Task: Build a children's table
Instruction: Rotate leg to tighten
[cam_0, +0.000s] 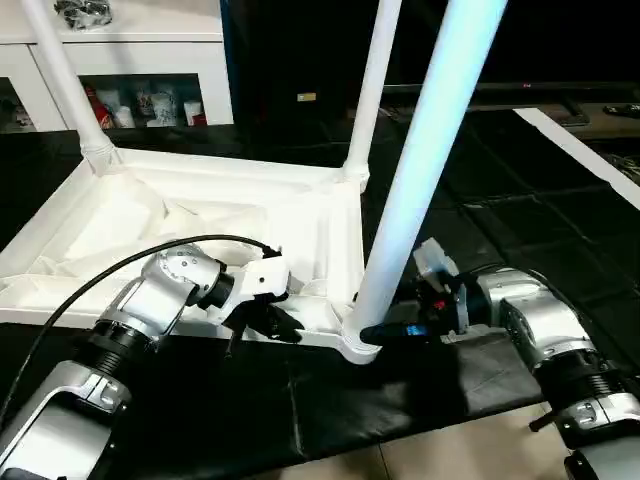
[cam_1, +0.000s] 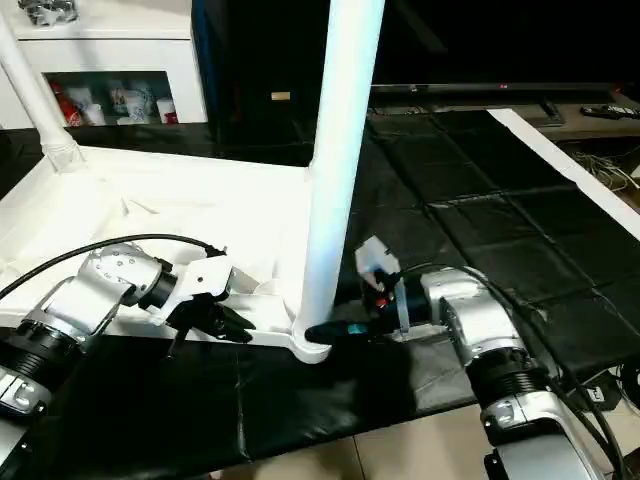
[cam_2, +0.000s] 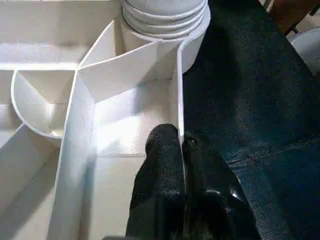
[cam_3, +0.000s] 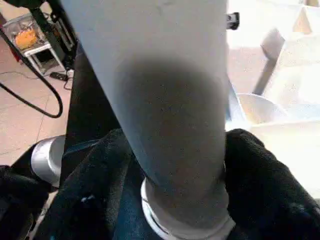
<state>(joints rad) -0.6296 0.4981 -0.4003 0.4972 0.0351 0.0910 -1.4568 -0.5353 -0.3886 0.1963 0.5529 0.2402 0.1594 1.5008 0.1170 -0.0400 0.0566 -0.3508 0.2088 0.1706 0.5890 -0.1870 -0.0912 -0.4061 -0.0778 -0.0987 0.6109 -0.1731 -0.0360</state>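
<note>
Right gripper (cam_1: 318, 333) at the base of the near leg (cam_1: 340, 150) on upturned table top (cam_1: 120, 205)

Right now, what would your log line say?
left gripper: pinching tabletop rim | right gripper: clamped on near leg at corner socket

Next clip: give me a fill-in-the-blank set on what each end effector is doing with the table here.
1. The right end effector grips a ____ near its base.
2. The left end effector pinches the tabletop's ____.
3. The tabletop lies with its ribbed underside facing ____.
4. That leg stands in a ____ socket.

Missing words: leg; rim; up; corner
</note>
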